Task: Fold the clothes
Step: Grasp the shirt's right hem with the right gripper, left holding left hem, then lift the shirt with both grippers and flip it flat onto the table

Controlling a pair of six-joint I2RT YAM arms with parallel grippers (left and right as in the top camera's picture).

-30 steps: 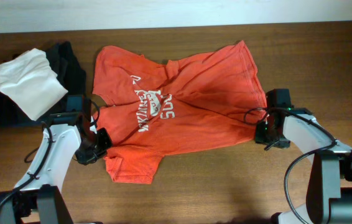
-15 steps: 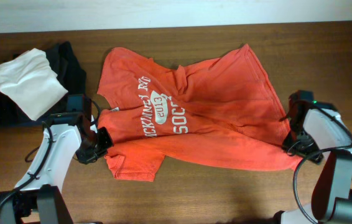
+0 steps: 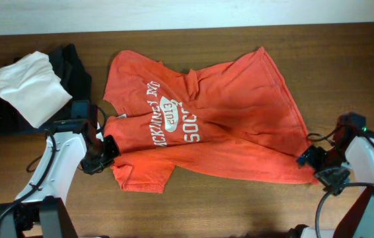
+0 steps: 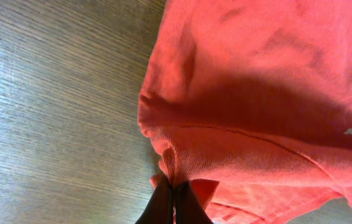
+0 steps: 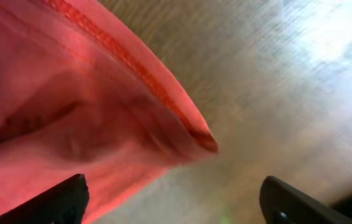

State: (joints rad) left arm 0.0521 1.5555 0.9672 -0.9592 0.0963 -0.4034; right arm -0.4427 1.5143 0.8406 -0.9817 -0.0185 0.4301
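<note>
Your shirt (image 3: 200, 132) reads "2013" and "SOCC" in white. Your left gripper (image 4: 175, 186) sits low, pinching the shirt's edge. Your right gripper (image 3: 308, 158) is at the hem corner, jaws spread.

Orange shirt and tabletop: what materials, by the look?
T-shirt: soft knit, likely cotton jersey, matte; the left wrist view shows fine knit texture, a stitched seam and limp wrinkles. Its white lettering looks like flat print. Table: brown wood or wood-grain laminate with a slight sheen; straight grain lines, cannot tell which.
</note>
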